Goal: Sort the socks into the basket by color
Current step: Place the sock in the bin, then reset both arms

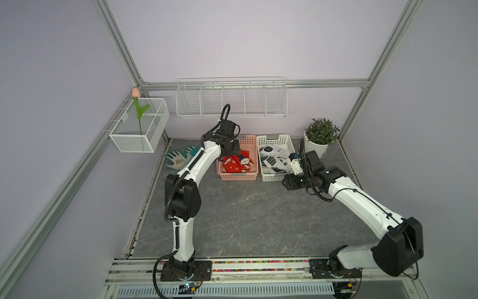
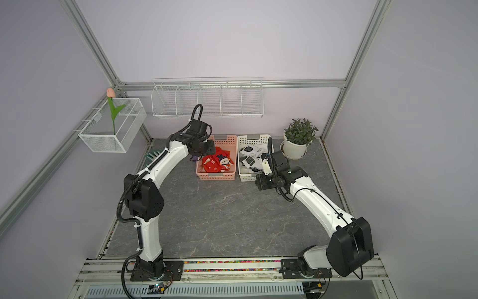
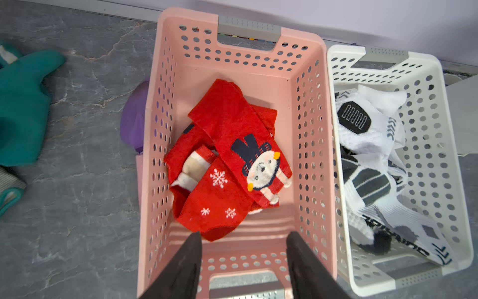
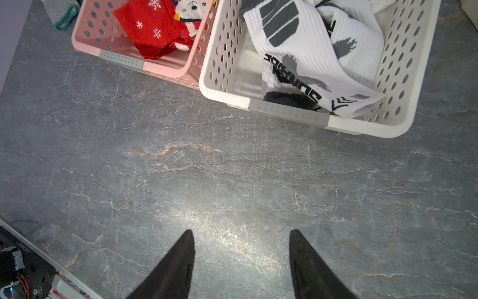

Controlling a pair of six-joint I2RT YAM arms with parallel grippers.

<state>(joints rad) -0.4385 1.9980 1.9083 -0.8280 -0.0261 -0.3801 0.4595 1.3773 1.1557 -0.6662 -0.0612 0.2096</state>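
Red socks (image 3: 219,207) snowflake-printed, white socks (image 3: 367,145) seemingly ribbed

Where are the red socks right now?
In both top views the red socks lie inside the pink basket, beside the white basket near the back wall.

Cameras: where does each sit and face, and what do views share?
Top views: high in front, looking down toward the back wall; white left arm, right arm whole.
Left wrist: above pink perforated plastic basket, looking in at red snowflake socks; open left hand.
Right wrist: over grey marbled tabletop, looking down and ahead; open right hand.
Shared: wrist views both show pink basket and white perforated basket.
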